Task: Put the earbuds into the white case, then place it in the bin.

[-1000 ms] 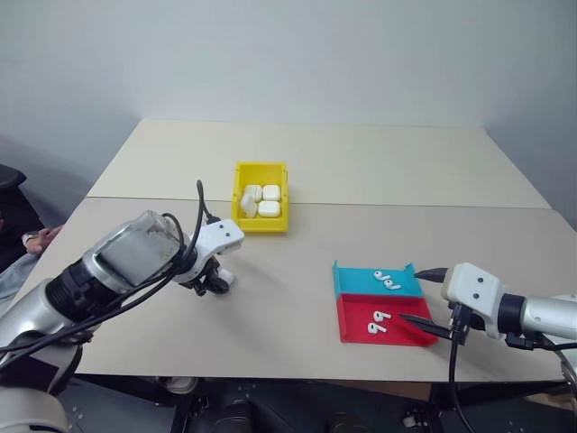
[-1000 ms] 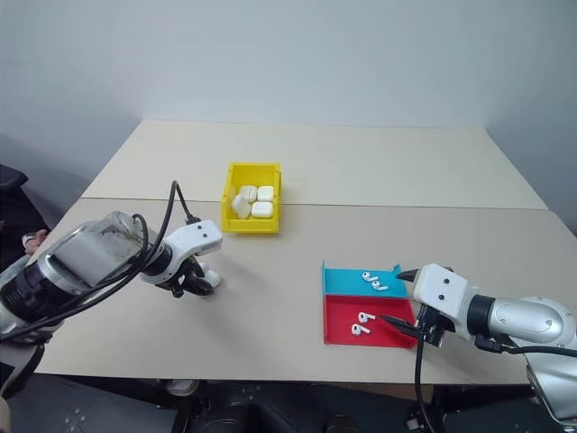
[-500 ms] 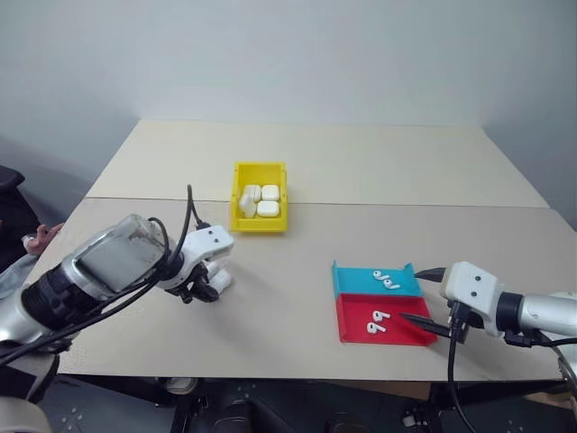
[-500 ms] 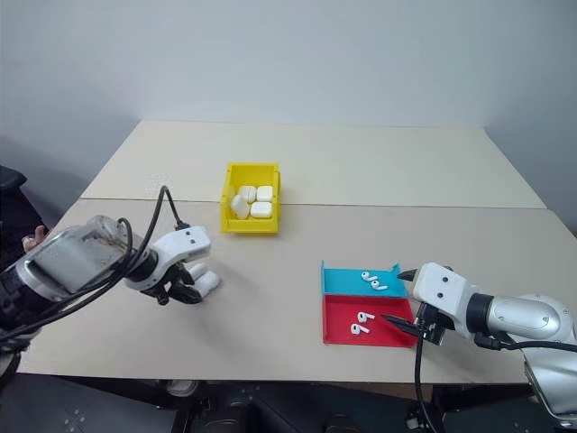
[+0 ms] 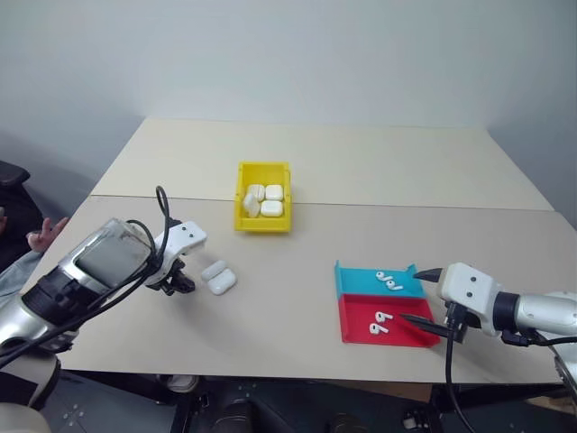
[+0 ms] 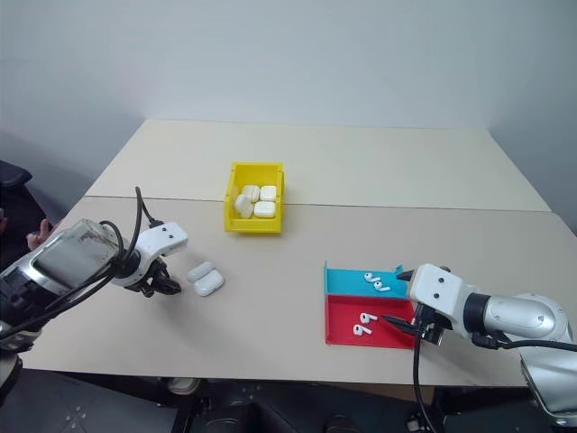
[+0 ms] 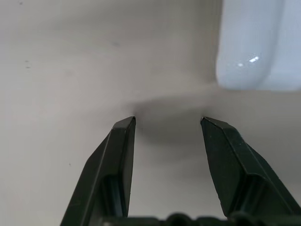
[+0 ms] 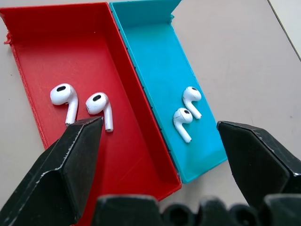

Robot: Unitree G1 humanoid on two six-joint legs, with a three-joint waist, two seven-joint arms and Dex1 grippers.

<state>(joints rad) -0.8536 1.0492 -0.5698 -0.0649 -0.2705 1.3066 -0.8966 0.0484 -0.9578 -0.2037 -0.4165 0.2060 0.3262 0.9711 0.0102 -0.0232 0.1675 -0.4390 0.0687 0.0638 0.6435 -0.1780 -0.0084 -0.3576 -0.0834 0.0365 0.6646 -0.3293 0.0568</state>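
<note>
the right pincer (image 5: 424,296) sits nearest, at the near right edge of the table (image 5: 361,171), its arm reaching in low from the right with the two black fingers spread wide and empty, pointing gently down and toward the left. straight ahead of its tips lies the flat tray, a red half (image 8: 89,141) and a teal half (image 8: 160,70) side by side; two earbuds (image 8: 80,104) rest in the red part and two more (image 8: 187,110) in the teal part, all apart from the fingers. across the table, the left pincer (image 5: 177,283) hangs off a bent, cable-wrapped forearm that comes in from the left, pointing steeply down at the table top; in the left wrist view its fingers (image 7: 117,155) show a gap with bare table between them, gripping nothing, about half open. the white case (image 5: 219,277) lies open on the table just beside that pincer, on its side toward the tray, not touching it. farther back, beyond both pincers, the yellow bin (image 5: 263,222) stands on the table with several white cases (image 5: 267,200) inside. no brand, label or writing can be read on anything.
</note>
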